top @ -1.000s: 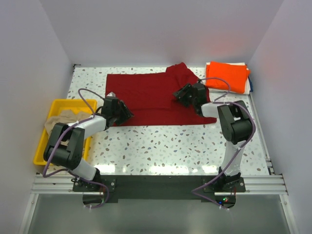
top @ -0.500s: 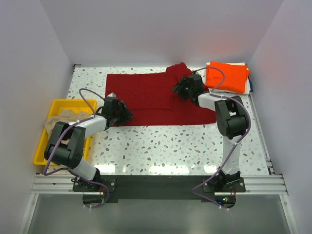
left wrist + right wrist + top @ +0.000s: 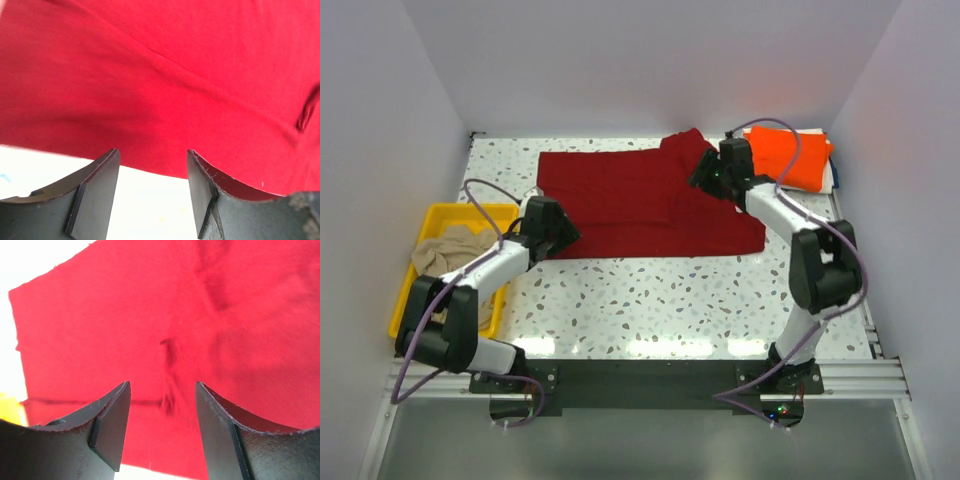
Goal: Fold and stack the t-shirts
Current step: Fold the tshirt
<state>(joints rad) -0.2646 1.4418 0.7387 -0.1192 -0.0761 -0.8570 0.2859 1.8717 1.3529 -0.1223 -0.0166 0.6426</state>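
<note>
While the dark red t-shirt (image 3: 640, 200) lies spread on the worktop (image 3: 650, 300) at upper centre, the left gripper (image 3: 565, 232) at its lower-left edge and the right gripper (image 3: 703, 172) at its upper right both hover with jaws apart, empty.

The dark red t-shirt (image 3: 630, 205) lies spread on the table (image 3: 650, 295), the orange t-shirt (image 3: 802, 155) folded near it.
</note>
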